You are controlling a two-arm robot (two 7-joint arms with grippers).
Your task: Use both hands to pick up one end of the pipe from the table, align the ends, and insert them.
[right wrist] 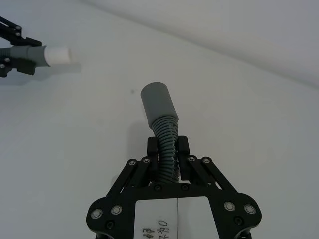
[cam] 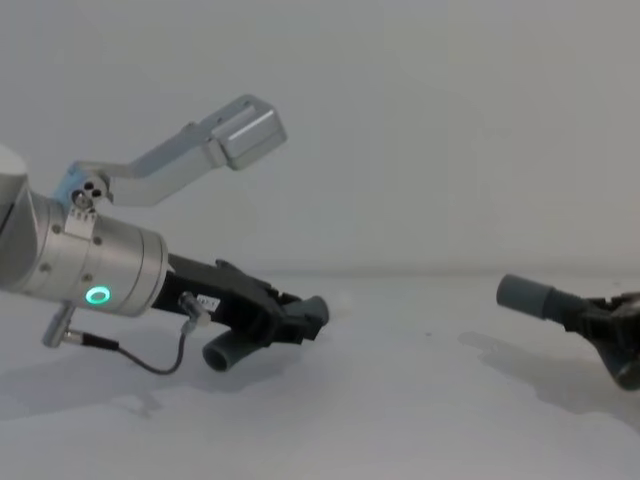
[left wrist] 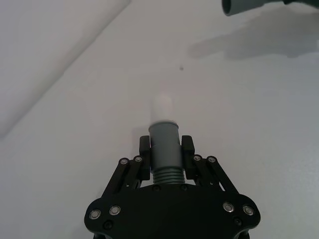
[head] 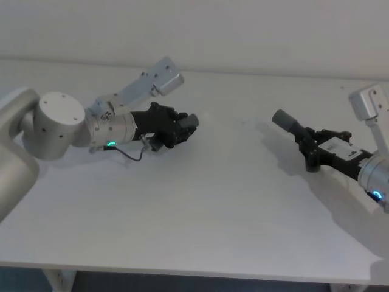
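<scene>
My left gripper (head: 180,129) (left wrist: 165,150) (cam: 302,322) is shut on one pipe piece by its grey collar (left wrist: 164,142). That piece's narrow white tip (left wrist: 163,106) (right wrist: 58,55) points toward the right arm, and its rear end (cam: 224,352) droops under the gripper. My right gripper (head: 311,148) (right wrist: 168,149) (cam: 603,325) is shut on the ribbed hose (right wrist: 167,137) of the other piece. Its wide grey socket cuff (head: 284,120) (right wrist: 158,101) (cam: 524,292) (left wrist: 239,5) faces left. Both ends hang a little above the table (head: 213,213), a wide gap apart.
The left arm's silver wrist with the green ring light (cam: 97,295) and a thin black cable (cam: 150,362) sit low over the table's left side. A pale wall (head: 243,30) runs behind the table, whose front edge (head: 200,274) lies near me.
</scene>
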